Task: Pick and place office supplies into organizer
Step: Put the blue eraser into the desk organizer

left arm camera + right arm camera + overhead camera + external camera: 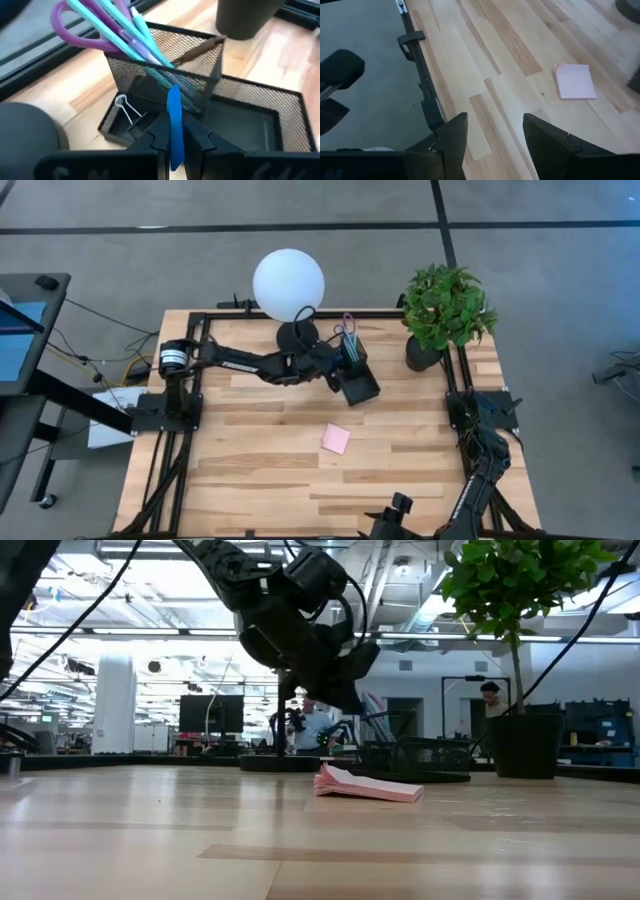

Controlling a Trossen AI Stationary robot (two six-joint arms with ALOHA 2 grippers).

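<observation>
The black mesh organizer (360, 378) stands at the table's far middle. Its taller cup (165, 65) holds purple-handled scissors (75, 30), teal pens (115, 22), a purple pen and a dark pen (200, 47). A black clip (126, 111) lies in a small low compartment. My left gripper (173, 137) hovers just above the organizer, shut on a thin blue block (173, 112). The pink sticky-note pad (336, 439) lies flat on the table's middle, also visible in the low view (368, 786). My right gripper (492, 132) waits open near the table's near right edge. My left gripper pinches the thin blue block between its two fingers (197, 137), with the block's upper end (173, 95) sticking out past the fingertips. The fingers slant down from the table's left toward the organizer. The block is lifted clear, above the organizer's low compartments.
A white globe lamp (288, 284) with a black round base (297, 335) stands just left of the organizer. A potted plant (446, 308) stands at the far right. The black frame rail (422, 85) runs along the table's edge. Bare wood lies around the pink pad.
</observation>
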